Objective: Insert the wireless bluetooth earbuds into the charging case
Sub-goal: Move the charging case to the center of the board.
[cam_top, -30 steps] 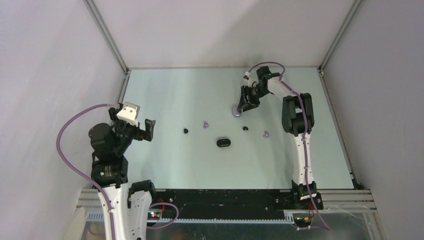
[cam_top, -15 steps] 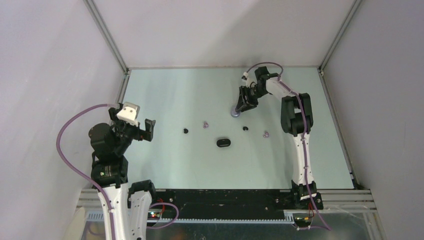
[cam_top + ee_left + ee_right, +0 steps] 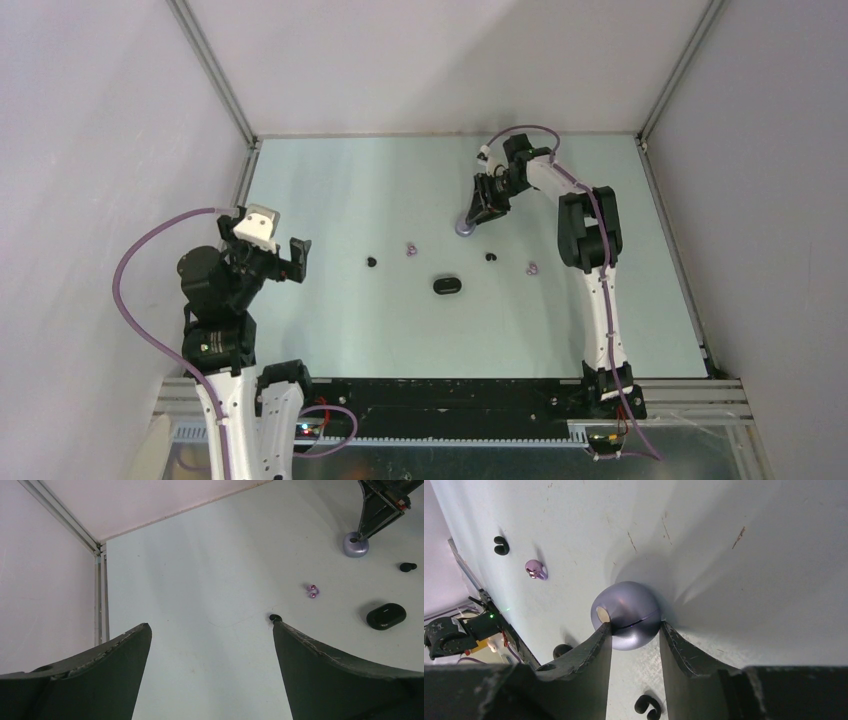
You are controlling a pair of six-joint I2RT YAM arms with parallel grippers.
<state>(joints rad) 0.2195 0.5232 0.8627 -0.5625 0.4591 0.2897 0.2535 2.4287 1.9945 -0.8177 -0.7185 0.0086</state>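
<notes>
**Left gripper [image 3: 211,626] spread wide; right gripper [image 3: 634,625] pinching the lilac charging case [image 3: 626,607].**

The left gripper hangs above the left side of the worktop [image 3: 350,190], holding nothing. Across the middle, from left to right, lie the left black earbud [image 3: 371,262], the left lilac earbud [image 3: 409,248], the closed black charging case [image 3: 447,285] a little nearer the arms, the right black earbud [image 3: 491,257] and the right lilac earbud [image 3: 532,268]. All four earbuds lie loose on the bare surface, apart from each other. Behind this row sits the lilac charging case, with the right gripper's fingertips against its two sides.
</notes>
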